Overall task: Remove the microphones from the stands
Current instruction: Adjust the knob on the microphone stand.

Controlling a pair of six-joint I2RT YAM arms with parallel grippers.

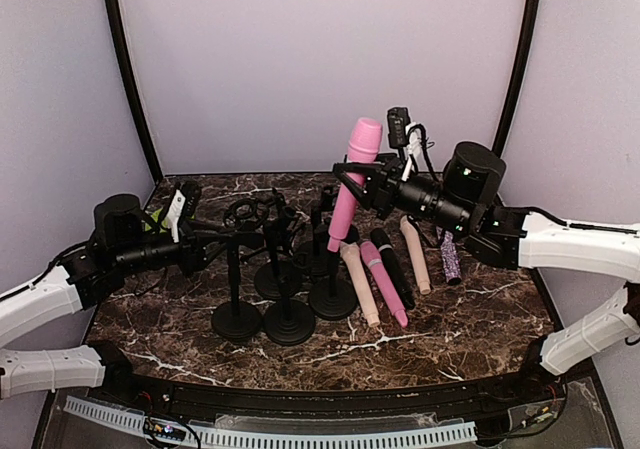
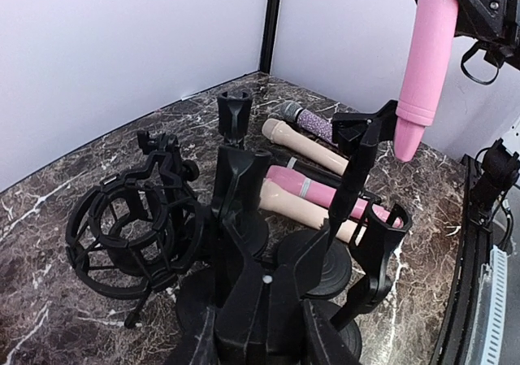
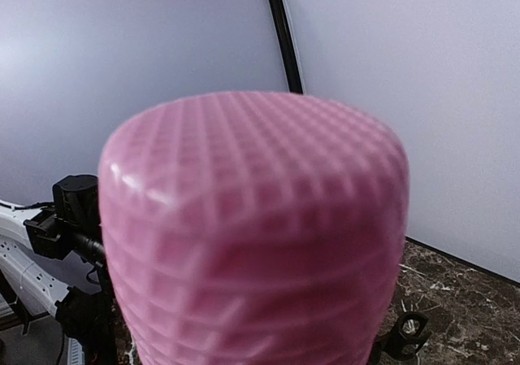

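Observation:
The pink microphone (image 1: 352, 184) hangs tilted in the air, head up, held at mid-body by my right gripper (image 1: 352, 176), which is shut on it. Its lower end hangs just beside the empty clip of a black stand (image 1: 333, 294). In the left wrist view the microphone (image 2: 426, 56) hangs above and right of that clip (image 2: 361, 129). In the right wrist view its meshed head (image 3: 252, 235) fills the frame and hides the fingers. My left gripper (image 1: 222, 251) reaches in from the left; its fingers (image 2: 244, 300) are closed together on a black stand's pole (image 2: 236, 178).
Several black stands cluster mid-table, one with a round shock mount (image 2: 130, 227). Several microphones lie side by side right of them: beige (image 1: 360, 284), pink (image 1: 385, 284), black (image 1: 393, 269), beige (image 1: 415, 254), glittery purple (image 1: 450, 257). Walls enclose the marble table (image 1: 460, 319).

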